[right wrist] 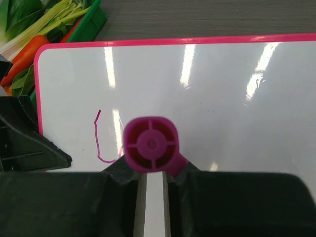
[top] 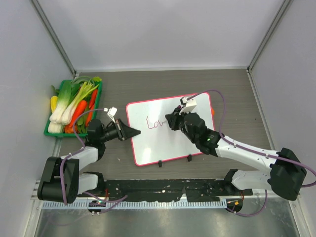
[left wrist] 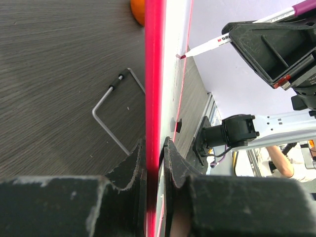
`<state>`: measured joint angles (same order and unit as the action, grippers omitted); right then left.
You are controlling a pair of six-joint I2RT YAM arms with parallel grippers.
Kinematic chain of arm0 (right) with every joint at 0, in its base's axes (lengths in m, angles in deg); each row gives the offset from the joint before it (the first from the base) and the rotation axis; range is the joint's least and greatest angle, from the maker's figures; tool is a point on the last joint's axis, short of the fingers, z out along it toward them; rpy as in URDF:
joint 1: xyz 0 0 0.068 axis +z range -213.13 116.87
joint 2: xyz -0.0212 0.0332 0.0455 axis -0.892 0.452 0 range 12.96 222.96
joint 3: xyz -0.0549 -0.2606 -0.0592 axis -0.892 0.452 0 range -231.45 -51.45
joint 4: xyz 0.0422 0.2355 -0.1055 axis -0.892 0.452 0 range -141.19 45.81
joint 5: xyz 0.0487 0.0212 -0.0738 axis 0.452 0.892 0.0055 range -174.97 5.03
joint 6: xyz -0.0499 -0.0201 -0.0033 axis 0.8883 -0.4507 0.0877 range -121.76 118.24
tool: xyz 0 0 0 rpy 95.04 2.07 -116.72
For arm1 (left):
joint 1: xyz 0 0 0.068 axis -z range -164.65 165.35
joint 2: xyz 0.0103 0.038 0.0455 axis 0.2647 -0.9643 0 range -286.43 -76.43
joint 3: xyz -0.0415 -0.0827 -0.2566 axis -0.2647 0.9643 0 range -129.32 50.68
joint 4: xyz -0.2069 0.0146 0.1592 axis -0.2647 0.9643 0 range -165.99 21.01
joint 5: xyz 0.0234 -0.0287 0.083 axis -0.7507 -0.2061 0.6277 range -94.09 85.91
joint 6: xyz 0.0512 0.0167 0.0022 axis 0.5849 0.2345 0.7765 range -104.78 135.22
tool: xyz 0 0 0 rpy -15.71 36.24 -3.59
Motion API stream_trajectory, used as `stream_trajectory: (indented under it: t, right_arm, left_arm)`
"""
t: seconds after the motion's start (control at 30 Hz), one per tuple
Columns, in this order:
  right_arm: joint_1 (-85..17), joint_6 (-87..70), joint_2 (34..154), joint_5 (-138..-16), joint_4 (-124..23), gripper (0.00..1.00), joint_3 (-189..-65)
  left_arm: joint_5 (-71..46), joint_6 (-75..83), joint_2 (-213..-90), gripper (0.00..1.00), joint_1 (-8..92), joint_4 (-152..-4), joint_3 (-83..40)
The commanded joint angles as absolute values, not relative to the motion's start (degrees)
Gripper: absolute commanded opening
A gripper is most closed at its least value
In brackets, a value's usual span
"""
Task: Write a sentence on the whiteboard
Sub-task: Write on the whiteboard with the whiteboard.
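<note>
Dark wood-grain table (top: 163,84) under us, pale grey walls (top: 163,29) boxing it in on three sides. Over at 9 o'clock a green tray (top: 48,132) sits packed with vegetables (top: 74,101): leeks, carrots, greens.

Dead centre lies the whiteboard (top: 168,143), pink frame, turned a little off square, with its two black feet (top: 160,164) on the 6 o'clock edge. Something small and orange (top: 213,111) peeks out at its 2 o'clock edge.

The left gripper (top: 132,132) is at the board's 9 o'clock edge, and the left wrist view settles it: both fingers (left wrist: 128,165) are pinched tight on the pink frame, one on each face, no gap to spare. In that same view a bent metal wire (left wrist: 106,121) props the board up from behind.

The right gripper (top: 173,120) reaches in from 4 o'clock and hangs over the board's upper middle. It is clamped around a marker (right wrist: 150,144), whose magenta butt end stares straight into the right wrist camera. From the left wrist view the marker's tip meets the white surface.

Pink-red writing (top: 155,122) sits on the board at 9 o'clock of that gripper, just beside it: a looping L and a couple of letters after it
</note>
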<state>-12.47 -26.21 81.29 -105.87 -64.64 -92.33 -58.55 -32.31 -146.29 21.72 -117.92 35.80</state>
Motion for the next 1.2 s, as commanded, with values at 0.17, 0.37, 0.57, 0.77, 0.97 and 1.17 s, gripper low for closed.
stream_trajectory:
  t: [0.17, 0.37, 0.57, 0.77, 0.97, 1.17]
  right_arm:
    - [-13.2, -24.4, 83.4, -110.2, -63.1, 0.01, -96.5]
    - [-13.6, -24.3, 84.0, -110.2, -63.0, 0.01, -97.4]
    - [-13.7, -25.1, 82.0, -109.0, -62.7, 0.01, -97.2]
    - [-13.7, -26.3, 78.4, -107.0, -64.4, 0.01, -94.9]
    - [-13.9, -27.2, 77.8, -105.8, -63.9, 0.01, -93.5]
    - [-14.0, -28.2, 78.4, -103.9, -64.7, 0.01, -92.5]
  left_arm:
    - [-54.1, -25.7, -146.6, 0.0, 22.4, -114.7, 35.4]
    - [-54.1, -25.6, -146.6, 0.0, 22.3, -114.7, 35.4]
    - [-54.1, -25.6, -146.6, 0.0, 22.4, -114.6, 35.4]
    - [-54.2, -25.6, -146.7, 0.0, 22.4, -114.7, 35.4]
    - [-54.2, -25.7, -146.7, 0.0, 22.3, -114.7, 35.4]
    - [-54.3, -25.6, -146.7, 0.0, 22.3, -114.7, 35.4]
